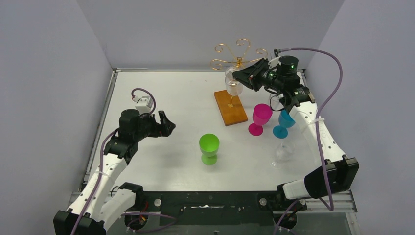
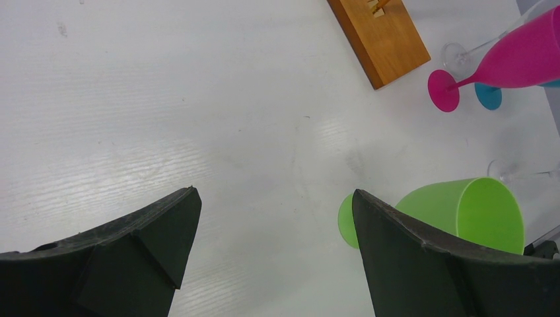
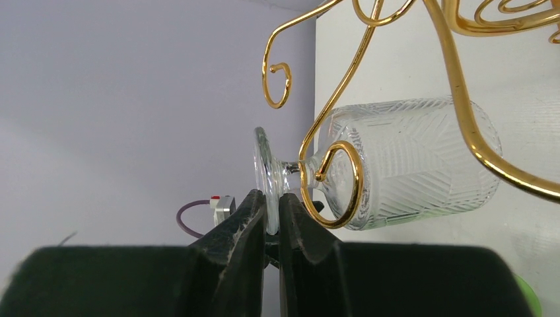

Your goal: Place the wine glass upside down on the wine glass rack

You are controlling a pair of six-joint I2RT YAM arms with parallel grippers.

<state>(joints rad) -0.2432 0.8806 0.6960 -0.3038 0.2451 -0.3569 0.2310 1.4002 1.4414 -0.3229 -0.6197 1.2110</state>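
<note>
In the upper right of the top view, the right gripper (image 1: 238, 74) is clamped: its 2 black fingers (image 3: 244, 231) pinch the thin disc foot of the clear wine glass (image 3: 409, 162), whose cylindrical bowl is cut with ribbed chevrons. The stem crosses 1 curled gold wire of the wine glass rack (image 3: 462, 112), above its rectangular orange-brown wooden base (image 1: 230, 108). At centre left, the left gripper (image 1: 166, 125) hangs with jaws apart over the smooth white table (image 1: 171, 93).
</note>
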